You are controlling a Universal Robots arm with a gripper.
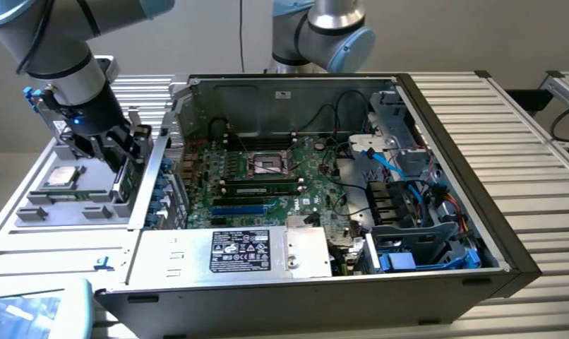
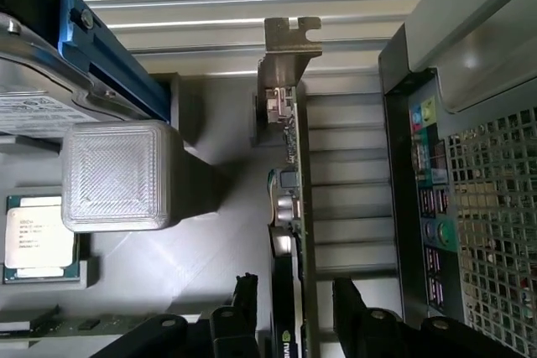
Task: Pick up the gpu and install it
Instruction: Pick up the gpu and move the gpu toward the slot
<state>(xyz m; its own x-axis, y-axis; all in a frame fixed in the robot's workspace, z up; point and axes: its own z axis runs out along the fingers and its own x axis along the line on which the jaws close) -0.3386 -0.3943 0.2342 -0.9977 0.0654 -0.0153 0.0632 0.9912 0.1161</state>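
The gpu (image 2: 292,207) stands on edge in a slot of the grey parts tray (image 1: 73,212), its silver end bracket (image 2: 289,39) at the far end. In the wrist view my gripper (image 2: 295,312) is open, one black finger (image 2: 243,303) on each side of the card with a gap showing to both. In the exterior view the gripper (image 1: 123,154) hangs over the tray at the exterior view's left, just above the gpu (image 1: 127,182), beside the open computer case (image 1: 473,233).
The tray also holds a processor chip (image 2: 38,236), a grey drive with a white label (image 2: 38,102) and a ribbed grey block (image 2: 117,175). The case's port panel (image 2: 428,199) is close beside the card. Inside the case lie the motherboard (image 1: 265,176) and power supply (image 1: 237,251).
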